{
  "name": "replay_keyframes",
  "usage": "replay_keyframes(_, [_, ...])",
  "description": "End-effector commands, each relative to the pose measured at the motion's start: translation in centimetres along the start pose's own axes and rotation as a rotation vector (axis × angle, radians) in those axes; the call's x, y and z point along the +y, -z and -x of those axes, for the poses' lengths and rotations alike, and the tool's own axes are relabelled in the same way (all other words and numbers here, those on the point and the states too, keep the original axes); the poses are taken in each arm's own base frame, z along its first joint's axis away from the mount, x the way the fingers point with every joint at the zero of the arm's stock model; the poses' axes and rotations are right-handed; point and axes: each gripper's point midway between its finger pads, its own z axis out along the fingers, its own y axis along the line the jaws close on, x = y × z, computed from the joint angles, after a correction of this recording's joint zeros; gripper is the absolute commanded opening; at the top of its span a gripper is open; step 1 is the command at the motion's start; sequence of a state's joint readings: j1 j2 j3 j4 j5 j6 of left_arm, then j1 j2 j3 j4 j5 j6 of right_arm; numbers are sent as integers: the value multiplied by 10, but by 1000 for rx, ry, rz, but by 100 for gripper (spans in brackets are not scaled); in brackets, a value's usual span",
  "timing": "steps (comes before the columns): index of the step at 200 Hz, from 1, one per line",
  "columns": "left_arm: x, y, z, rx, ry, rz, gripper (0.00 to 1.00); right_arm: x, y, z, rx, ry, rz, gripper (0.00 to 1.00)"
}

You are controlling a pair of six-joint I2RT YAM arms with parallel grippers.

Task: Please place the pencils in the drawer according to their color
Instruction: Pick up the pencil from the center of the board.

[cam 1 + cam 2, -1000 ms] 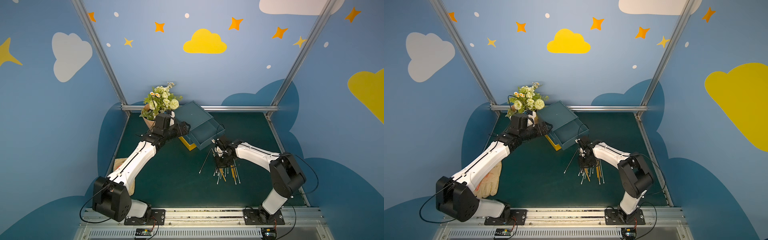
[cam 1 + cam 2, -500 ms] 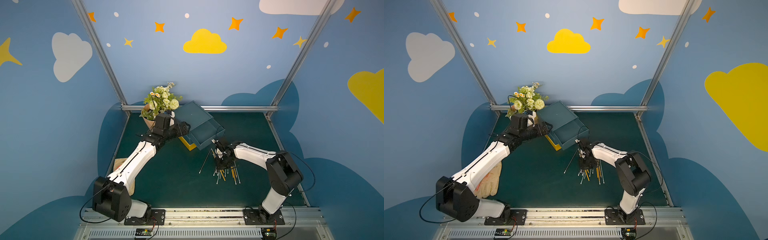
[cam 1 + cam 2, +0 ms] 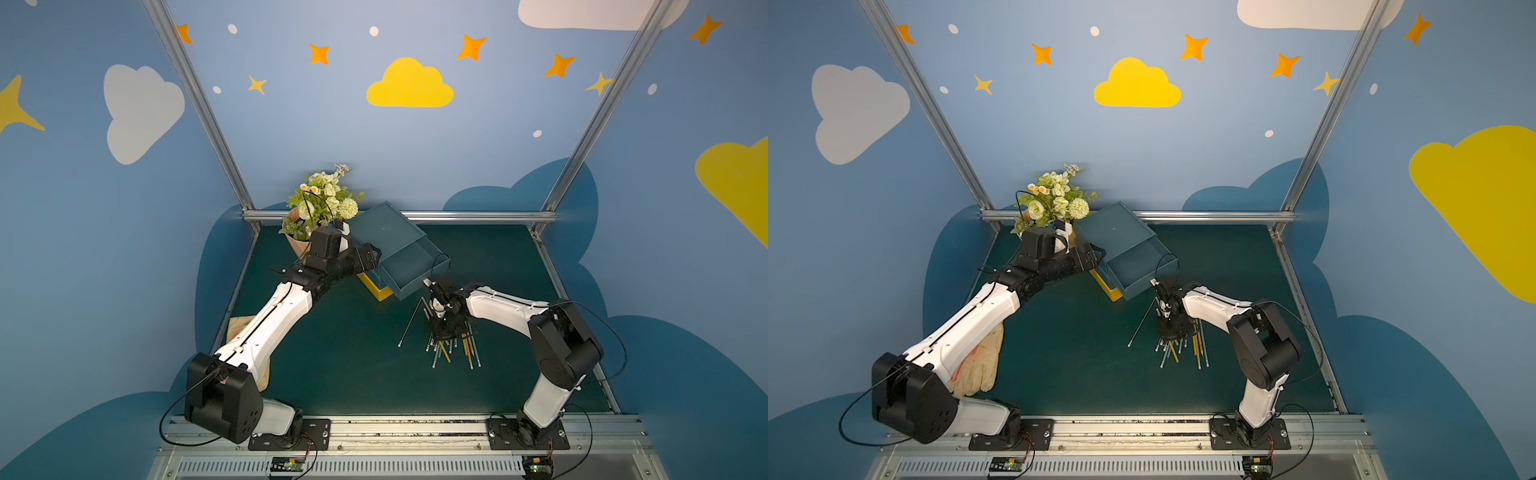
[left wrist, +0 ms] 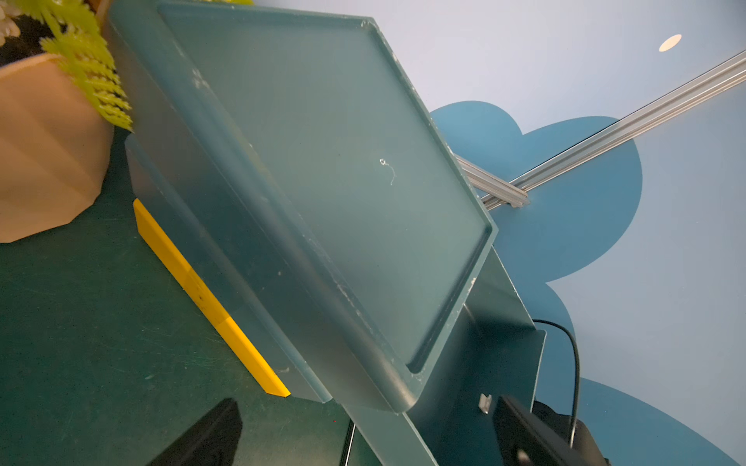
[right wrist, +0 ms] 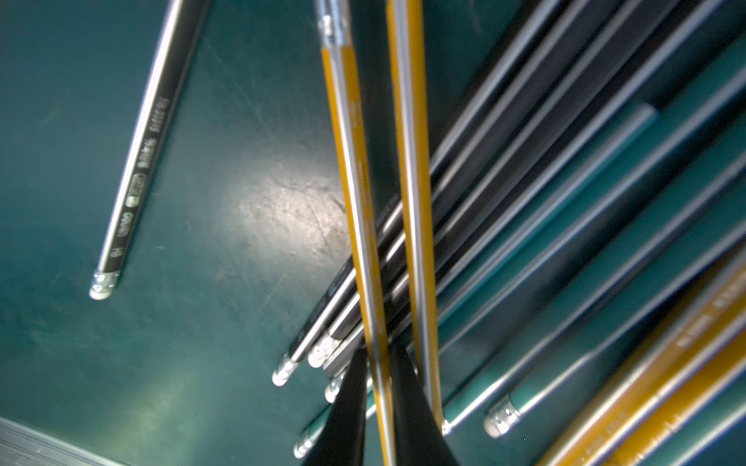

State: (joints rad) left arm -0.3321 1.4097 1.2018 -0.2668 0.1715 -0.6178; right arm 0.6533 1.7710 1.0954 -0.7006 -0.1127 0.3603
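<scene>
While the left tool stands wide beside the drawer, the right tool is pinched narrow on one yellow pencil — it crosses over the other pencils.

faint print on black pencil, yellow pencils: blurred, unreadable.
</scene>
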Motion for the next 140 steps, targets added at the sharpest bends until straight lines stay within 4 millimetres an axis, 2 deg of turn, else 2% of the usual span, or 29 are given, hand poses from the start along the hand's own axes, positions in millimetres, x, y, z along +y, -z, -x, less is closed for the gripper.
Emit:
replay_keyframes(1, [-2,-1,0,-7,-4,-12,100,-6,-12,-9,43,2,-20,9])
replay_keyframes(31, [-1,-2,0,-6,-1,-10,100,-5,-12,-11,47,3,-13,0])
replay_keyframes(56, [-1,-3,-1,-3,0,-11,100,-2,-7,-12,43,4,4,0])
replay_keyframes(140, [-1,-5,1,-6,4,-13,100,15,47,-16,-44,-24,102,0])
